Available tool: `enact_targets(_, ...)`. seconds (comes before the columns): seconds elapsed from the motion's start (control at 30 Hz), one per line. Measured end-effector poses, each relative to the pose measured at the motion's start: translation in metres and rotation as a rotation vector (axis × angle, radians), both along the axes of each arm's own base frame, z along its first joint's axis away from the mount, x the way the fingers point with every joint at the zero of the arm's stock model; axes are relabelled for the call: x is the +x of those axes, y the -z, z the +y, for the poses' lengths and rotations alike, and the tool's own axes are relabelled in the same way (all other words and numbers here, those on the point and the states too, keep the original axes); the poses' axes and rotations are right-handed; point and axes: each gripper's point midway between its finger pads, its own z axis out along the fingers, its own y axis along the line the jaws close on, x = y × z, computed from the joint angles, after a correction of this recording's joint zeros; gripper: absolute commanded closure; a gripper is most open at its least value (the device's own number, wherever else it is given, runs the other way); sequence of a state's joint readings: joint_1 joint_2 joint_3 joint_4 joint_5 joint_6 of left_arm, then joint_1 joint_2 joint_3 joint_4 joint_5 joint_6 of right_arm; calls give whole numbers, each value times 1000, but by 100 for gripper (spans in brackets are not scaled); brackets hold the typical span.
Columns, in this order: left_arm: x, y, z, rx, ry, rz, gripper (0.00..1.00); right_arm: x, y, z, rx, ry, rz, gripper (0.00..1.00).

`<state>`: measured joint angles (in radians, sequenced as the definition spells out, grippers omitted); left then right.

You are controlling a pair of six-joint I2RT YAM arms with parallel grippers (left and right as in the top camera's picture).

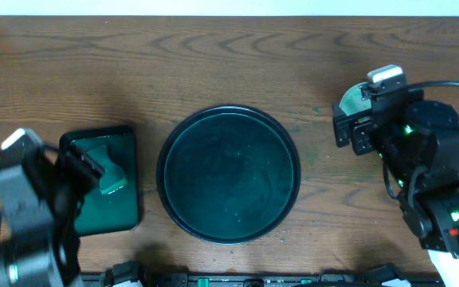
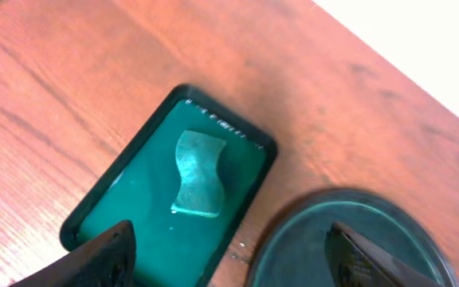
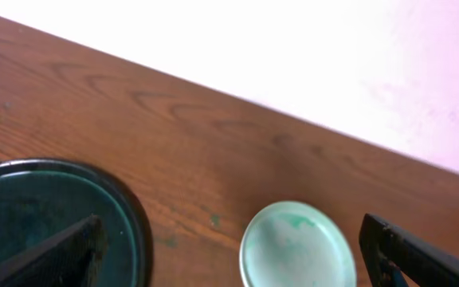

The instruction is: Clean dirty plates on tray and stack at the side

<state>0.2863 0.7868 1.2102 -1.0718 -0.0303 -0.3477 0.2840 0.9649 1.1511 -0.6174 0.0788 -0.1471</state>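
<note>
Setting: robot test bench, lab-type room. Evidence: a left arm and a right arm, both black, stand at the near edge of a wood-grain table. The right one carries green status lights and a loose cable. Plain white wall behind. Staged props on top: round tray, rectangular tray, plate.

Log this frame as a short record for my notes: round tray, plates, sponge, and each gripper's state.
round tray: centre of table, no plates on it
plate: on the table right of the round tray, faint teal marks; cannot tell if more lie under it
sponge: in the small tray, left of the round tray
left gripper: open, empty, by the small tray
right gripper: open, empty, over the plate
</note>
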Motion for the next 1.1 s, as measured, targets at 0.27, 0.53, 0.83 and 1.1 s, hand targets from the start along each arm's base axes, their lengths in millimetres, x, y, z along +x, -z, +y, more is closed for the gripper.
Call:
enact_targets(0.27, -67, -29, -30, 61, 78, -167, 16, -4, -7, -6, -35, 10, -32, 1)
enact_targets(0.53, -98, -23, -51, 52, 164, -179, 16, -3, -8, -15, -62, 53, -37, 1)
enact_targets(0.83, -93, -26, -72, 88, 399, -186, 16, -10, 9, -26, -110, 101, 33, 1)
enact_targets(1.1, -94, -26, -90, 109, 582, -191, 15, -19, 27, -31, -142, 103, 112, 1)
